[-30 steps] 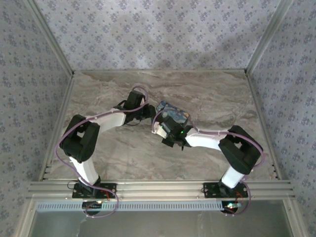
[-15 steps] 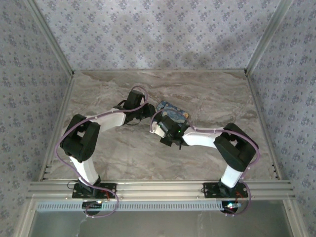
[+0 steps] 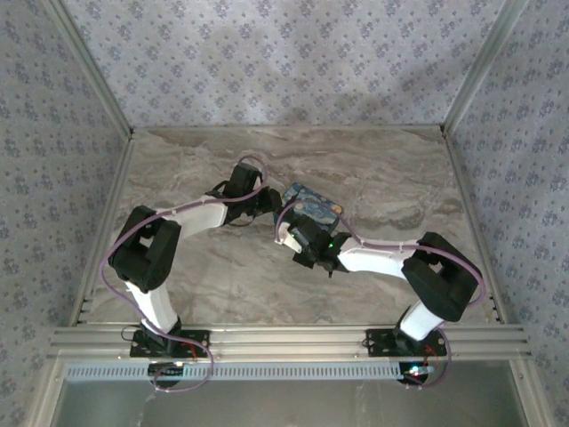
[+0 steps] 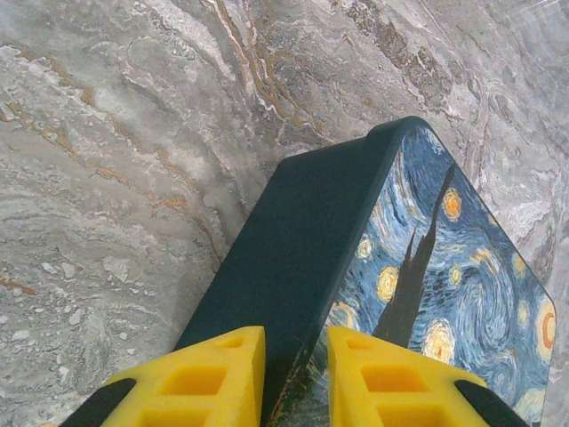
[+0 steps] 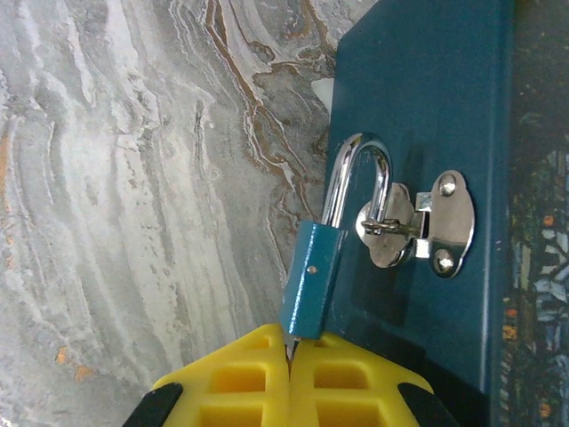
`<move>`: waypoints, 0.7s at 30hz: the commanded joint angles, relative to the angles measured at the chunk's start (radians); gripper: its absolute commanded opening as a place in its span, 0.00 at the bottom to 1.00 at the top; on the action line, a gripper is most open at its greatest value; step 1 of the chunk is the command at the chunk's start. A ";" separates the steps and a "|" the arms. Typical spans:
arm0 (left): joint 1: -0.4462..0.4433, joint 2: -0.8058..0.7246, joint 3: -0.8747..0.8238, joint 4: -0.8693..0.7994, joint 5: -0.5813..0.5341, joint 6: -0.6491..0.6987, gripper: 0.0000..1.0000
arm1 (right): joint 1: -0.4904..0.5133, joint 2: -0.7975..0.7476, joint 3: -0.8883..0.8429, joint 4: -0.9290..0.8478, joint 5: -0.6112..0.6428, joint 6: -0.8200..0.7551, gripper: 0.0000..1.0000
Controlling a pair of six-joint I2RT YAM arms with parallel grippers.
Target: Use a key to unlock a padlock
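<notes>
Where the shut right pincer (image 5: 289,356) ends, the padlock (image 5: 313,277) touches it.

padlock (image 5: 313,277) body in smooth satin blue paint, mirror-shiny chrome shackle (image 5: 356,165), polished metal hasp (image 5: 444,222), dull metal key (image 5: 289,349) sliver, box (image 5: 418,80) sides matt dark teal, lid (image 4: 453,267) print with a slight sheen, marble-look table (image 5: 133,178) smooth, fingers (image 5: 240,378) matt yellow plastic

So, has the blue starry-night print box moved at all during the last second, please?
No. The blue starry-night print box lies just as far from the marble table's far edge as before.
</notes>
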 commanded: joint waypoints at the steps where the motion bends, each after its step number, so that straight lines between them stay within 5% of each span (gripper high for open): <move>1: -0.008 0.051 -0.005 -0.072 0.003 -0.006 0.23 | 0.020 -0.013 -0.004 0.052 0.030 -0.045 0.00; 11: -0.018 0.074 -0.012 -0.053 0.034 -0.022 0.17 | 0.000 0.147 0.120 0.183 -0.030 -0.195 0.00; 21: -0.016 0.088 -0.009 -0.047 0.048 -0.020 0.14 | -0.010 0.097 0.078 0.295 0.019 -0.242 0.00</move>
